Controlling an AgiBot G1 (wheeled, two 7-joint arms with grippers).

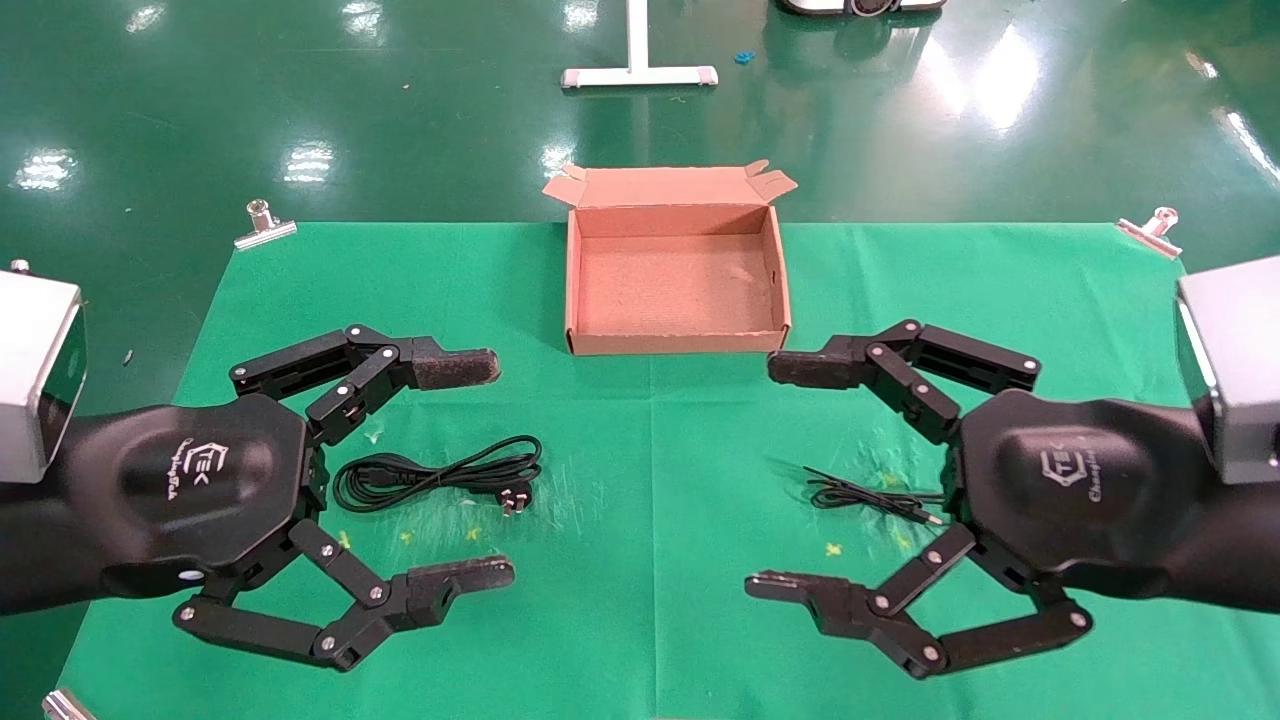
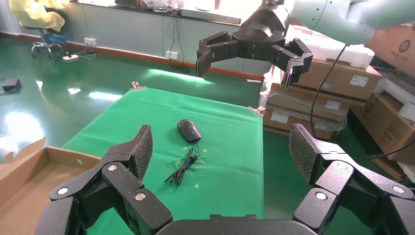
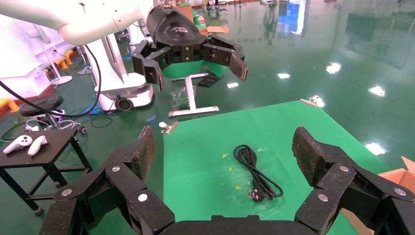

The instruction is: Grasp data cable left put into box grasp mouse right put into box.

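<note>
The open brown box (image 1: 670, 343) stands empty at the far middle of the green cloth. The data cable (image 1: 440, 472) lies coiled on the left, plug toward the centre; it also shows in the right wrist view (image 3: 257, 171). My left gripper (image 1: 497, 470) hovers open above it, holding nothing. My right gripper (image 1: 765, 477) hovers open and empty on the right. In the head view it hides the mouse, and only the thin wire (image 1: 870, 497) shows. The left wrist view shows the black mouse (image 2: 189, 130) upright on the cloth with its bundled wire (image 2: 183, 166).
Metal clips (image 1: 264, 225) (image 1: 1152, 230) pin the cloth's far corners. A white stand base (image 1: 638, 72) sits on the floor beyond the table. Stacked cartons (image 2: 333, 93) stand off the right side. A black side table (image 3: 34, 147) stands off the left side.
</note>
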